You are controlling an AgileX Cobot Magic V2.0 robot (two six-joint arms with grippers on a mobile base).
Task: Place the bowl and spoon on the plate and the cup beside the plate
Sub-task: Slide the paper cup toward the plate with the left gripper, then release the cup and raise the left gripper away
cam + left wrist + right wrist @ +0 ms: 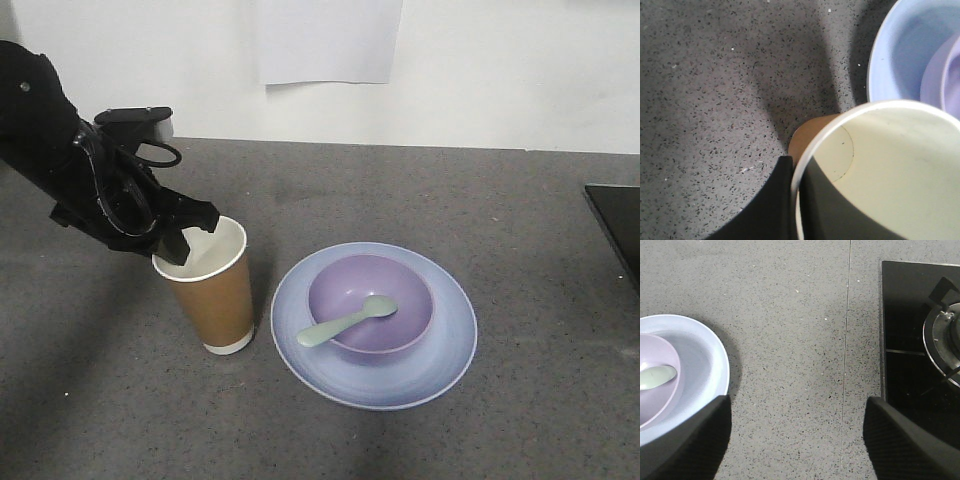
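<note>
The brown paper cup [215,300] stands on the grey counter just left of the pale blue plate [440,360]. My left gripper [185,240] is shut on the cup's rim at its left side. In the left wrist view one finger lies outside the cup [890,165] and the other inside it, with the left gripper [796,165] pinching the white rim. The lavender bowl [400,290] sits on the plate, and the mint spoon [345,322] lies in the bowl with its handle over the front left rim. My right gripper [796,405] hangs open over bare counter, right of the plate [715,360].
A black stove top [615,225] lies at the counter's right edge, and its burner [945,340] shows in the right wrist view. A white wall runs behind the counter. The plate [890,65] and bowl [945,75] edge into the left wrist view.
</note>
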